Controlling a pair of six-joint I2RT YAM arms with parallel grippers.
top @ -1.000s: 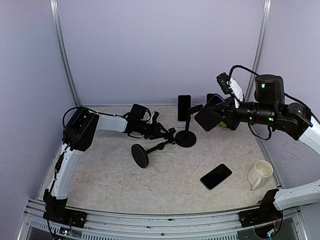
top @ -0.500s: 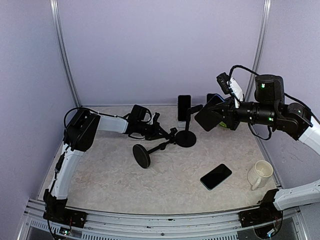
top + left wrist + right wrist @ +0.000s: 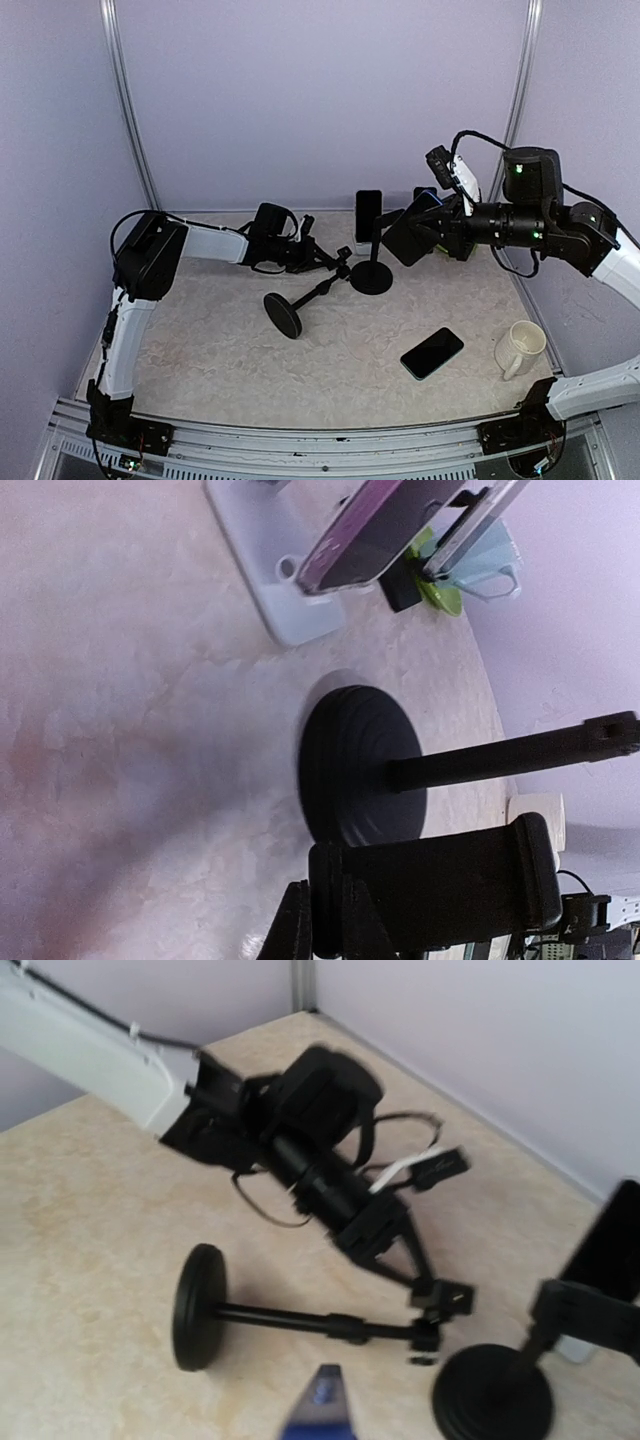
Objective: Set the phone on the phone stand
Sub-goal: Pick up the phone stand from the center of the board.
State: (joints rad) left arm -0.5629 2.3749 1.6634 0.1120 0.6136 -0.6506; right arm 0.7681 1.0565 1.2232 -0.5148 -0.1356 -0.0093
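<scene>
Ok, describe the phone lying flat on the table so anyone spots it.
Find the cream mug at the table's right edge. The black phone is just left of it. Only it lies flat: the rear phone stands propped, the third phone is in the right claw.

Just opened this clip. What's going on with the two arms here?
The left gripper is shut on the top end of a tipped-over phone stand, whose round base is up on its edge on the table. The right gripper holds a dark phone in the air beside a second, upright stand. Neither black stand carries a phone yet. Another phone lies flat near a mug.
</scene>
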